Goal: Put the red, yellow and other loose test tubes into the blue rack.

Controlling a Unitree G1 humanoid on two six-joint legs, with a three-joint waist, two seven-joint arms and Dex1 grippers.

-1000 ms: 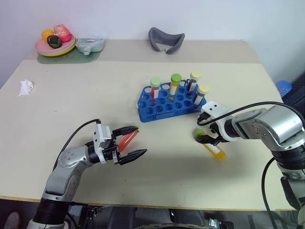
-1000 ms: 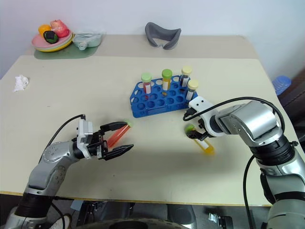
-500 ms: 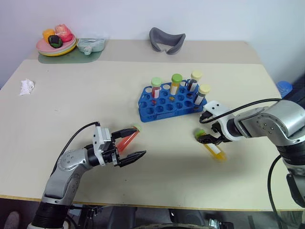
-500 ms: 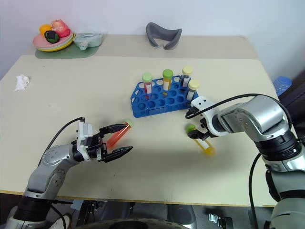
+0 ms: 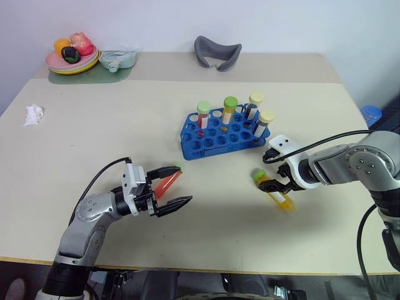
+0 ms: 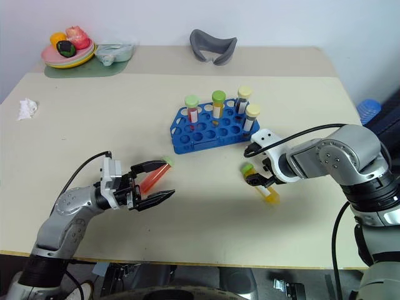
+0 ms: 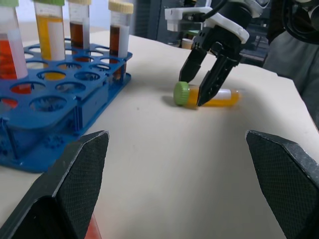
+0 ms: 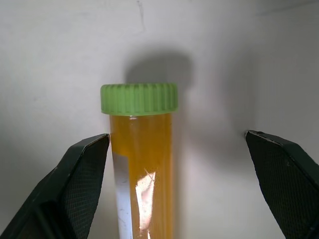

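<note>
A yellow tube [image 5: 275, 190] with a green cap lies on the table right of the blue rack [image 5: 219, 136], which holds several capped tubes. My right gripper [image 5: 278, 186] points down over it, open, one finger on each side; the right wrist view shows the yellow tube [image 8: 142, 164] right up against the left finger, with a gap only to the right one. A red tube [image 5: 164, 183] lies at the front left, close along the far finger of my left gripper [image 5: 178, 186], which is open and level, aimed toward the rack. Whether that finger touches the red tube I cannot tell.
At the far left corner stands a plate of fruit [image 5: 73, 59] on a green mat, with a clear bag [image 5: 119, 59] beside it. A grey curved object [image 5: 217, 51] lies at the back centre. A crumpled paper [image 5: 33, 114] sits near the left edge.
My right forearm has shifted slightly while its gripper stays open over the yellow tube. The left arm and the red tube have not moved.
</note>
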